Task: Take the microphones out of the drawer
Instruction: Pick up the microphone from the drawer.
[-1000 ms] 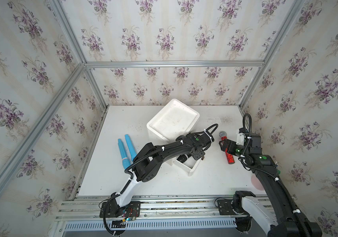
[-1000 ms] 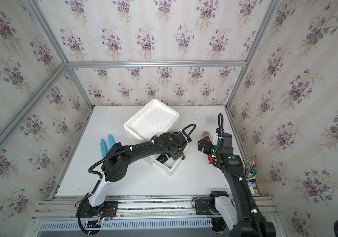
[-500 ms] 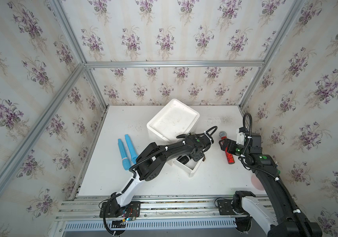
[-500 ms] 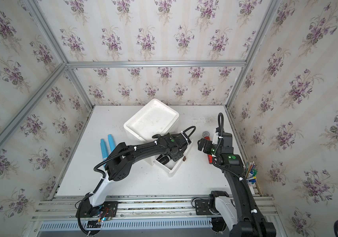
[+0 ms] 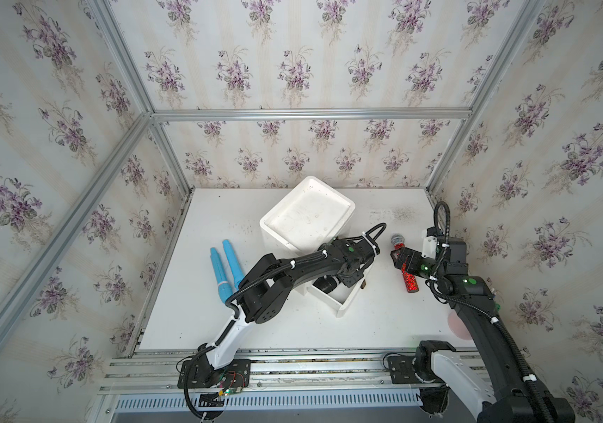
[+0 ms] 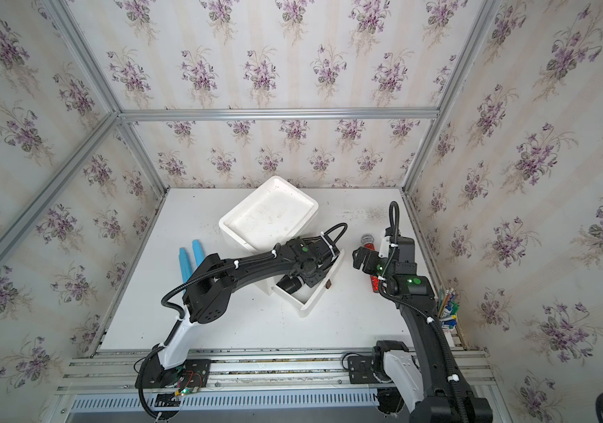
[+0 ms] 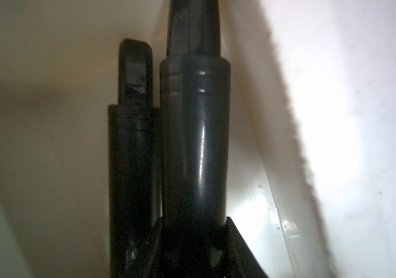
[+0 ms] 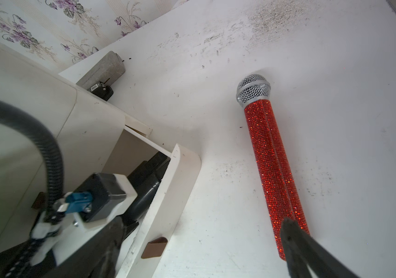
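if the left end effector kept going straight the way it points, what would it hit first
The black mic in the drawer: it lies lengthwise between the left end effector's fingers. Whether they already touch it is unclear. A second black cylinder beside it sits off that line.

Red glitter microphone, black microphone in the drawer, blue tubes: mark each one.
red glitter microphone (image 8: 271,156), right wrist view, middle of its handle.
black microphone (image 5: 324,284), in a top view, its round end.
blue tubes (image 5: 218,273), in a top view, mid-body of one.
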### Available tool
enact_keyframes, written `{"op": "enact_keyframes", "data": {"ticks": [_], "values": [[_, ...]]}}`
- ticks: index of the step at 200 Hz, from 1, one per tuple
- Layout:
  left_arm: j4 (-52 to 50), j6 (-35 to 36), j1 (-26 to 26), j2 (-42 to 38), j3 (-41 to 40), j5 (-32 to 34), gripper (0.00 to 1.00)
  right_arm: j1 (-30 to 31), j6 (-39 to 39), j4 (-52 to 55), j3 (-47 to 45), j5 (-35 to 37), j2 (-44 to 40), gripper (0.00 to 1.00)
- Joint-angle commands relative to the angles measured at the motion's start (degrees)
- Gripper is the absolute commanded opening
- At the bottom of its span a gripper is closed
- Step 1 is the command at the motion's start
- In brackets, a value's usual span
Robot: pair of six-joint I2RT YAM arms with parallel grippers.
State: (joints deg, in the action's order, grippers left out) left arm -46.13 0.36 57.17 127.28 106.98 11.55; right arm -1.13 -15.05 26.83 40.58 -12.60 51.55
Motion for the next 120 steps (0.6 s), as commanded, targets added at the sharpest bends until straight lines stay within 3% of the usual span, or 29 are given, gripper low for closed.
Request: {"op": "enact_keyframes", "data": {"ticks": [1,120], "values": [[0.3,0.4,-0.3,-1.8,0.4,-1.5,0.24,0.0,-0.2,-0.9,-0.1,0.1,-0.3,1.00],[-3.4,0.4,-0.3,-11.5,2.7,-6.3,0.24,0.0,-0.3,-0.8,-0.2,1.6,-1.2,1.00]]}}
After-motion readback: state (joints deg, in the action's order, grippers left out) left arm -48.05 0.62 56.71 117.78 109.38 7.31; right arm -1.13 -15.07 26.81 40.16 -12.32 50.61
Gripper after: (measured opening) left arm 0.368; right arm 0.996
